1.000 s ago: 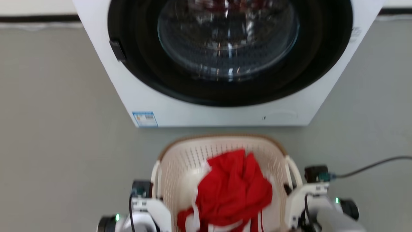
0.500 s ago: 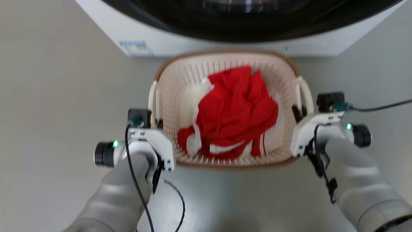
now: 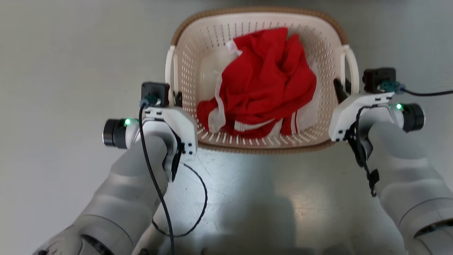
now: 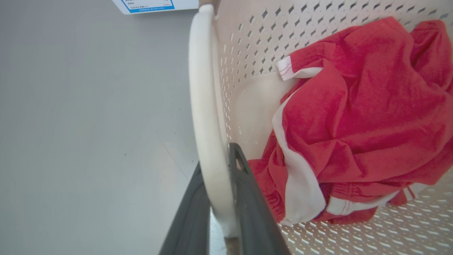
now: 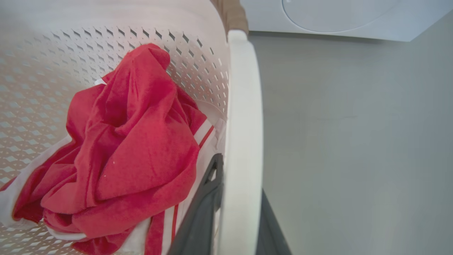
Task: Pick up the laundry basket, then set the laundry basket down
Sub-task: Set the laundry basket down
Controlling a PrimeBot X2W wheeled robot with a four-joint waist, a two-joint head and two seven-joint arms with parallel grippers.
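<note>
Clamping both laundry basket (image 3: 191, 53) handles as before, fingers (image 4: 249, 202) unmoved.

Thing: the laundry basket (image 3: 208, 67) (image 4: 254, 39) (image 5: 35, 71), small, rounded-rectangular, cream-white plastic.
Walls: pierced with rows of small slots; the middle of the base is plain.
Rim: a brown woven-look band (image 3: 254, 9) round the top.
Handles: two white loops, the left handle (image 3: 170, 71) (image 4: 205, 106) and the right handle (image 3: 352, 71) (image 5: 244, 124).
Pose: upright, open top up.
Place: centred over the grey floor (image 3: 53, 106); whether it touches the floor cannot be told.
Contents: a crumpled red garment (image 3: 265, 81) with white trim, heaped near the centre; part of the left of the base is bare.
Hold: the left gripper (image 4: 215, 156) and the right gripper (image 5: 240, 173) each have a handle between their dark fingers, touching.
</note>
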